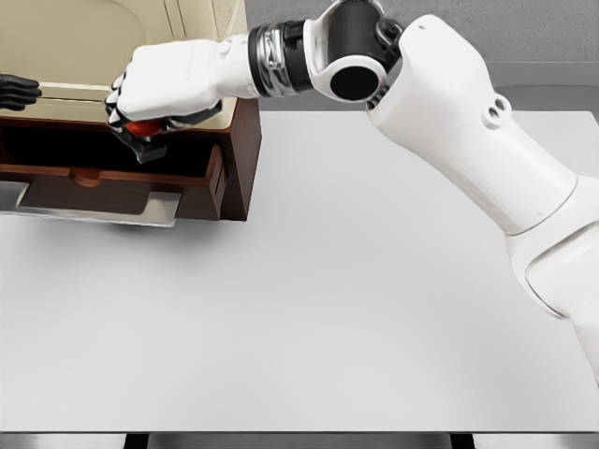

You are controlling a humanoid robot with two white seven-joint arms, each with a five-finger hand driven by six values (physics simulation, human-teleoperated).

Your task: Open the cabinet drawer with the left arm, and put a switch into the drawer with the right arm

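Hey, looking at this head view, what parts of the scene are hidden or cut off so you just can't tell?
- Switch: only a red and black part shows under the right hand, whose fingers cover the rest.
- Left hand: the picture's left edge cuts it off; only dark fingers show, so its grip cannot be told.
- Drawer: its inside is dark, and the left edge cuts it off.
- Cabinet: the right arm hides part of its top.

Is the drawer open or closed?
Open. The drawer sticks out from the cabinet, and the right hand holds the switch above its dark inside.
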